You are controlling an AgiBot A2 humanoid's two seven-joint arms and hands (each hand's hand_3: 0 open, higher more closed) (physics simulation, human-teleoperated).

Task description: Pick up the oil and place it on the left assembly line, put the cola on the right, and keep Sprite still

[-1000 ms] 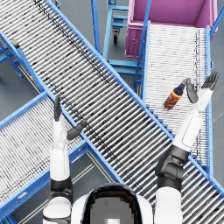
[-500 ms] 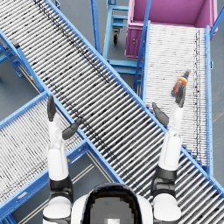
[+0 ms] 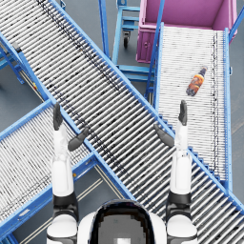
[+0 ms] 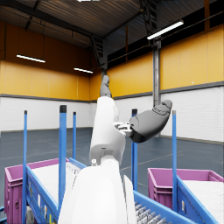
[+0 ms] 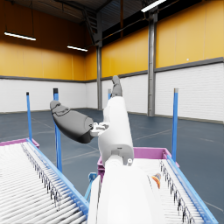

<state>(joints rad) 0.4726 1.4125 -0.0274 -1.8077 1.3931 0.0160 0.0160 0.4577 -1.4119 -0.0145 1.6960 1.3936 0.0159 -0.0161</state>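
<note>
**Head view**
- Left hand (image 3: 61, 129): dark, on a white arm, seen over the blue rail where the left roller conveyor (image 3: 24, 157) of grey steel rollers meets the central roller conveyor (image 3: 95, 86). Fingers straight and upright, thumb splayed out to the side, nothing held.
- Right hand (image 3: 178, 129): dark, on a white arm, seen over the blue rail between the central roller conveyor and the right roller conveyor (image 3: 181, 52). Fingers straight, thumb spread away from them, nothing held.
- Brown cola bottle with orange label and dark cap (image 3: 196, 82): lying on its side on the right roller conveyor, cap toward the far end, well apart from both hands.
- Magenta bin (image 3: 190, 12): 1 open plastic box at the far end of the right roller conveyor.

**Left wrist view**
- Left hand (image 4: 114, 122): raised, thumb held clear of the fingers, nothing held.
- 2 magenta bins and several blue posts (image 4: 62, 153) stand behind it.

**Right wrist view**
- Right hand (image 5: 111, 122): raised, thumb apart from the fingers, nothing held.
- Cola bottle (image 5: 156, 179): a small orange patch on the rollers, mostly hidden by the forearm and in front of the magenta bin.
</note>
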